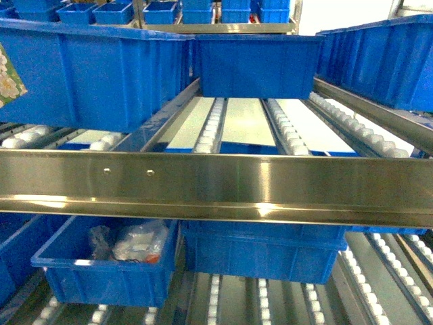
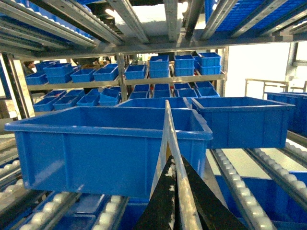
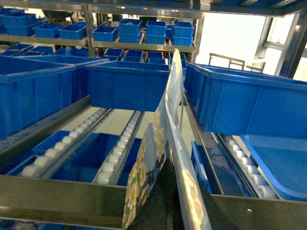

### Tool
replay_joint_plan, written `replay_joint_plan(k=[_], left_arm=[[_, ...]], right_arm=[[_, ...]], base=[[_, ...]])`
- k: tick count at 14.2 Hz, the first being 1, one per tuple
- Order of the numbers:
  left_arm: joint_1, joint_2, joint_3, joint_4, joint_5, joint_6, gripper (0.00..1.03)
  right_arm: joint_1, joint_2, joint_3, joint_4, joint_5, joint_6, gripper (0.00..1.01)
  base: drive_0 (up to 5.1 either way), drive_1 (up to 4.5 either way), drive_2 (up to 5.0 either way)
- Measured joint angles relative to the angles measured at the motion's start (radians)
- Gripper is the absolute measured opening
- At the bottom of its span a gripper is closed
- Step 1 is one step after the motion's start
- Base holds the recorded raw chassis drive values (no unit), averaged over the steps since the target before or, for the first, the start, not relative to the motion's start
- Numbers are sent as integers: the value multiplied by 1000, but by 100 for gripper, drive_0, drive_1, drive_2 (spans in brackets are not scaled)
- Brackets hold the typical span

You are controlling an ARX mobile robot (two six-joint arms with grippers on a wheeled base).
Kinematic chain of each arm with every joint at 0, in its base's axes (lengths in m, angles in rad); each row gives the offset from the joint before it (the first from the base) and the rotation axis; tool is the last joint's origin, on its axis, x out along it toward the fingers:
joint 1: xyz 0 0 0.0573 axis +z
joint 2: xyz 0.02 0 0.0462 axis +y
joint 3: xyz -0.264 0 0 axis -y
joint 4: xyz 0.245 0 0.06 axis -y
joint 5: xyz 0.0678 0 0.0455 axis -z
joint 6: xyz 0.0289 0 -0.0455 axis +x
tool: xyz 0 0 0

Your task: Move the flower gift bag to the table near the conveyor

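The flower gift bag [image 3: 156, 143] is glossy, with white and yellow blossoms on its side. In the right wrist view it rises edge-on from my right gripper [image 3: 178, 182], which is shut on its lower part. In the left wrist view my left gripper [image 2: 173, 165] is shut on a thin shiny edge of the bag [image 2: 169, 127]. A floral corner of the bag [image 1: 8, 74] shows at the left edge of the head view, where neither gripper appears. The conveyor [image 1: 211, 128], steel rails with white rollers, slopes away ahead. The table is out of view.
A steel crossbeam [image 1: 216, 179] spans the head view. Large blue bins [image 1: 88, 71] [image 1: 257, 64] sit on the roller rails at bag height. A lower bin [image 1: 108, 261] holds wrapped items. More blue bins [image 2: 158, 64] fill the far shelves. A blue bin [image 3: 249, 98] stands close on the right.
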Motion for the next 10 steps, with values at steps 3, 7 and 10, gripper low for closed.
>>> replay_joint_plan(k=[3,7,10], left_arm=[[0,1,0,-1,0,0,2],[0,0,0,1,0,0,2],[0,0,0,0,0,0,2]], right_arm=[[0,1,0,-2,0,0,2],[0,0,0,2,0,0,2],[0,0,0,-1,0,0,2]], base=[[-498,248,248],[-496,250,250],[-501,244,244]])
